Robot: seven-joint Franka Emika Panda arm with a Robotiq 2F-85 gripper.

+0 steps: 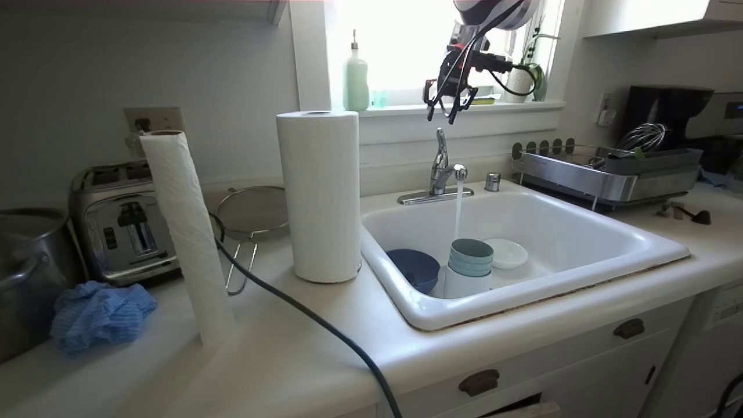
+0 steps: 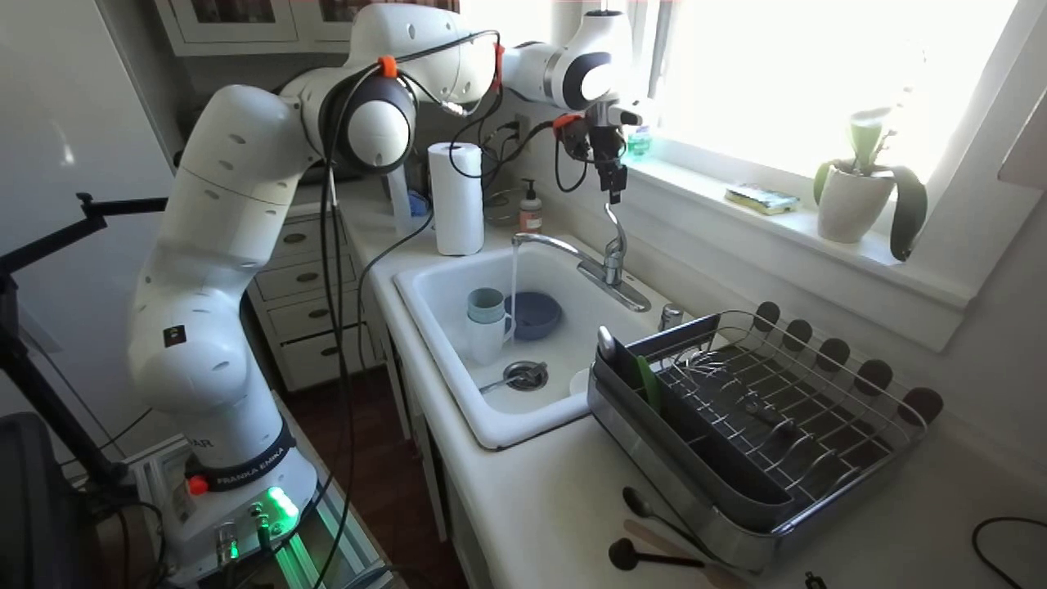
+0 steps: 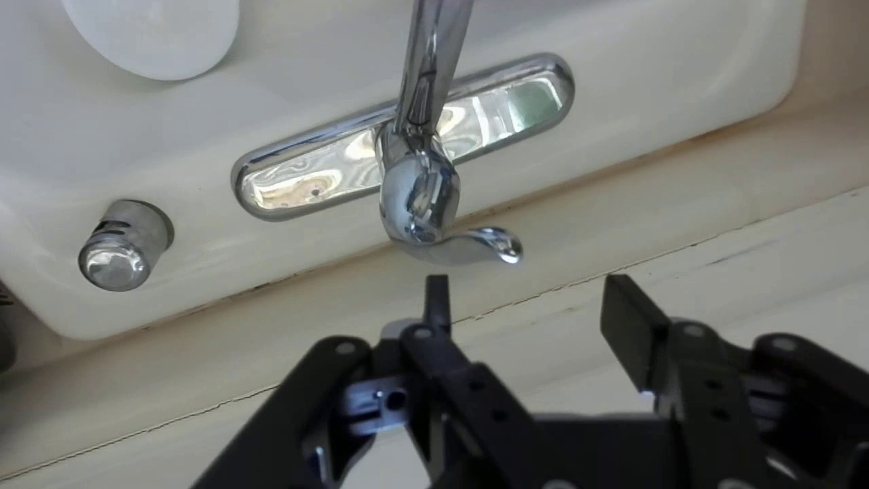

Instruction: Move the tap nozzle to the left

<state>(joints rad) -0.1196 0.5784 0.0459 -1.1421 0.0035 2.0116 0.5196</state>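
The tap nozzle (image 1: 447, 174) is a curved chrome spout on the back rim of the sink, with water running from it. It also shows in an exterior view (image 2: 552, 240) and in the wrist view (image 3: 429, 68). Its lever handle (image 1: 441, 148) stands upright on the tap base and shows in the wrist view (image 3: 492, 243). My gripper (image 1: 441, 119) is open and empty, just above the tip of the lever in both exterior views (image 2: 615, 198). In the wrist view the open fingers (image 3: 523, 288) are apart, and the lever tip lies beyond them. I cannot tell the exact gap to the lever.
The white sink (image 2: 446, 393) holds stacked cups (image 1: 469, 261) and a blue bowl (image 2: 536, 315). The windowsill (image 1: 400, 109) runs behind the gripper. A dish rack (image 2: 736, 425) and paper towel roll (image 1: 322, 197) flank the sink. A green soap bottle (image 1: 356, 81) stands on the sill.
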